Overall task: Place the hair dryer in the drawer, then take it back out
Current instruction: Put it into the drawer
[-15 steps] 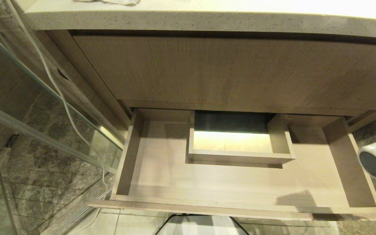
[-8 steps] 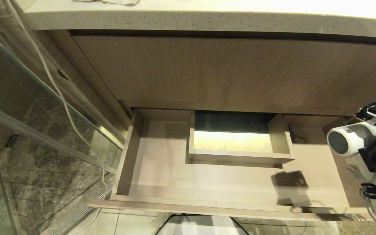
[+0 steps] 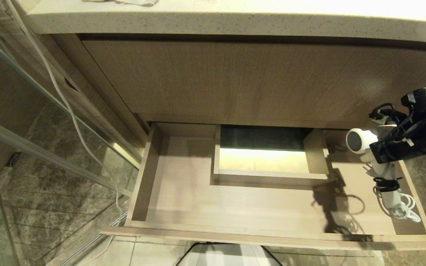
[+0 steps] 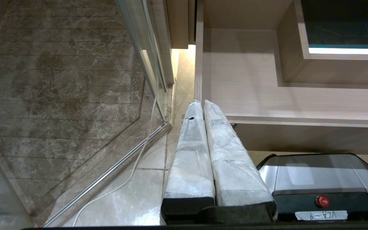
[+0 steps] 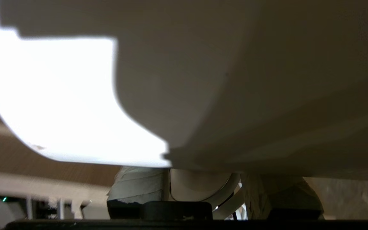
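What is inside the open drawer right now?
Nothing rests on the drawer floor that shows, only shadows. The hair dryer, held by the right gripper, hangs over its right end and hides the floor beneath it.

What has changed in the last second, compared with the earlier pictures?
The right end effector carried the hair dryer in from the right, over the right end of the drawer. The grip is unchanged; the drawer stays open, and the left end effector is shut.

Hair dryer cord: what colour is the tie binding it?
Black, around the coiled white cord of the hair dryer; the tie shows best in the head view.
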Tool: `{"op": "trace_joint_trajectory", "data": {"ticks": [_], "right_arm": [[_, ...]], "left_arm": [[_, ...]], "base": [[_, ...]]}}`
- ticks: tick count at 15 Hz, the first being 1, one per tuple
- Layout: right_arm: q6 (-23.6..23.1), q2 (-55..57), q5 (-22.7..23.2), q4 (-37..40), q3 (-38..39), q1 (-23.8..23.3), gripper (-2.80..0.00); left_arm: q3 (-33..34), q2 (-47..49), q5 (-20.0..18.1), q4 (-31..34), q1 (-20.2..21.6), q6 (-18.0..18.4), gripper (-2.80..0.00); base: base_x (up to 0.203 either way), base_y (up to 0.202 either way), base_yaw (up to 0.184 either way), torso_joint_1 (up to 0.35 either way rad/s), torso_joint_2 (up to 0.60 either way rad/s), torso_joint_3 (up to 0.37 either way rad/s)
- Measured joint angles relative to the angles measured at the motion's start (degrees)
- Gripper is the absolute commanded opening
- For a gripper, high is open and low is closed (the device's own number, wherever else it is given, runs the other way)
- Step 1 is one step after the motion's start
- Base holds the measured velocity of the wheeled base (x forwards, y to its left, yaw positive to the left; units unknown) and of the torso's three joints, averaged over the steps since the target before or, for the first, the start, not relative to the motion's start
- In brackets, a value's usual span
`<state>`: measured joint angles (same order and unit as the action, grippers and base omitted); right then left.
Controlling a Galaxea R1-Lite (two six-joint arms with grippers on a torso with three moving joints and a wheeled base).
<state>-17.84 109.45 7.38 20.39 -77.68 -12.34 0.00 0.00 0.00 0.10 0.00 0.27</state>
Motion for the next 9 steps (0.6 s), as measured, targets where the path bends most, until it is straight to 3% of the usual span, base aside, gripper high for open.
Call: {"op": "trace_joint_trajectory", "data": {"ticks": [6,9], "right_arm": [[-1.5,13.3,-0.3,0.0,-12.4,-2.5,-2.8],[-5.6,19.3,-0.4,0.4,-17.0,-4.6,-2.8]], "left_arm": [[0.0,0.0,0.0,0.0,0.0,0.0,-2.8],[0.0,0.0,0.0,0.0,0.0,0.0,-2.8]], "base": [[0.0,0.0,0.0,0.0,0.0,0.0],[0.0,0.0,0.0,0.0,0.0,0.0]]}}
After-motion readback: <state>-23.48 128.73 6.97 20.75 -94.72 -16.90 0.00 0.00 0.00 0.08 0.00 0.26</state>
